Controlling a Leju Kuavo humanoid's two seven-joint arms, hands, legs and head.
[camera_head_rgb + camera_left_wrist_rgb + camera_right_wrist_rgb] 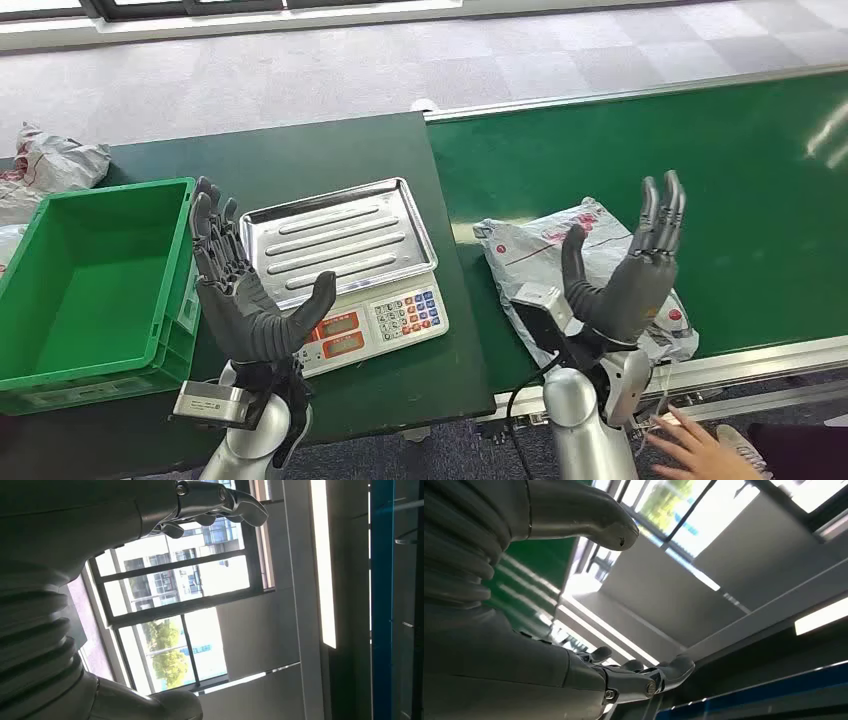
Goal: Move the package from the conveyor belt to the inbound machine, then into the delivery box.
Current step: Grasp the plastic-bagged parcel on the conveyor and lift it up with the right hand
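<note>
a: since the job starts with it, where's the package point(560, 262)?

b: flat on the green conveyor belt point(740, 210), at its left end and toward the near edge. it's a crumpled grey-white mailer bag with red print. i'd say it's waiting there to be picked up, nothing is gripping it.

a: so the right robot hand point(630, 265) hasn't got it?

b: no. it stands raised in front of the bag from the head view, palm turned left, fingers straight up and wide of the thumb, holding nothing. whether it touches the bag i can't tell, but it looks lifted clear. the right wrist view looks up at ceiling and windows, which fits a palm-up, idle pose.

a: and the left robot hand point(245, 290)?

b: same story: upright, fingers spread, thumb out to the right, empty. it hovers over the dark surface point(300, 160) between the green delivery box point(90, 270) on the left and the scale point(350, 265).

a: the scale is the inbound machine?

b: that's my reading. it has a bare steel tray and a keypad with red displays facing the near side, and it sits just left of the belt's end, so the bag has a short way to go. the box is just beyond it, open-topped, ready for the last step.

a: anything else around?

b: more bagged parcels point(50, 160) lie at the far left beyond the box, and a person's hand point(700, 450) shows at the near right, below the belt's frame.

a: progress?

b: i'd judge not yet begun; the grasp comes first.
</note>
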